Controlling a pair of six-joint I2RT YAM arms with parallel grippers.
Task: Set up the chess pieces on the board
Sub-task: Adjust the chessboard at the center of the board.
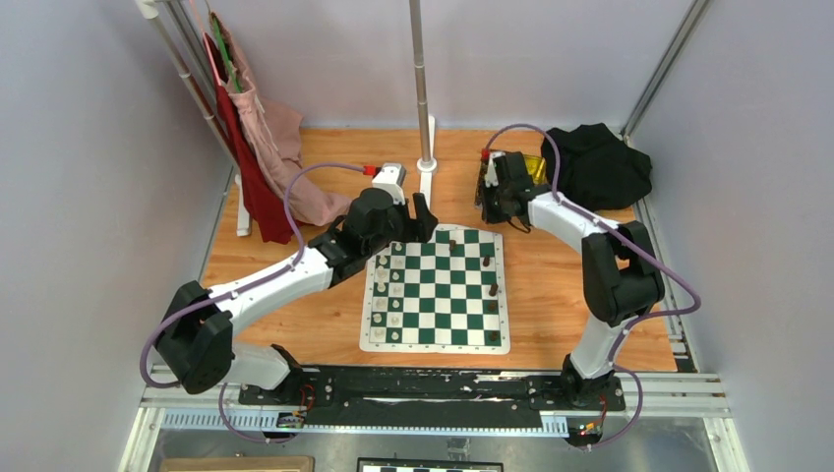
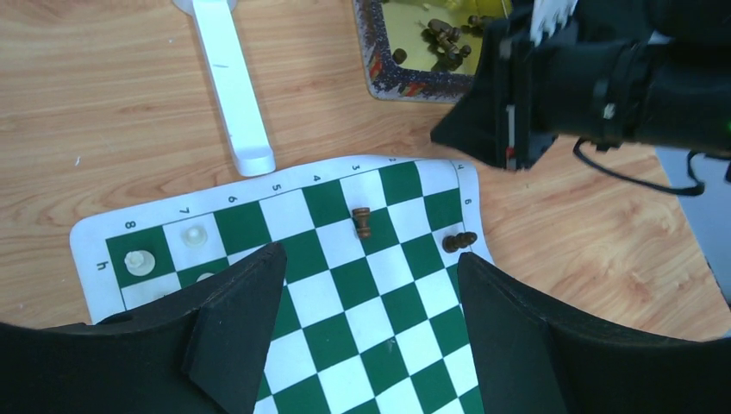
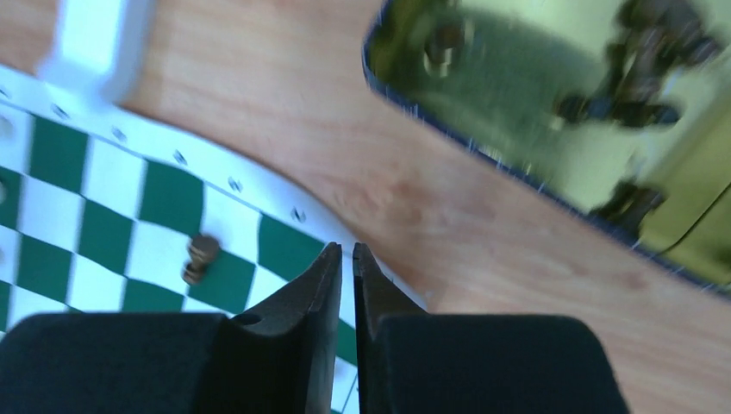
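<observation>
The small dark brown chess pieces (image 2: 362,222) look light, rigid and smooth, and easily toppled, so pinch each at its narrow waist. One lies on the flat green-and-white chessboard (image 2: 392,306), one lies tipped by its edge, and more sit in the shiny gold rectangular tin (image 2: 405,26) on the wooden desk (image 2: 129,103). The left end effector (image 2: 371,259) hangs wide and empty over the board. The right end effector (image 3: 345,250), nearly closed on nothing, hovers between the board's corner and the tin.

Board (image 1: 438,295) lying mid-table, just before pole stand (image 1: 427,162). Tin (image 1: 536,169) sitting behind board's far right corner. Chess pieces (image 2: 362,222) sitting near board's far and right edges, others lying in tin. Cloth heap (image 1: 597,162) lying right of tin.
</observation>
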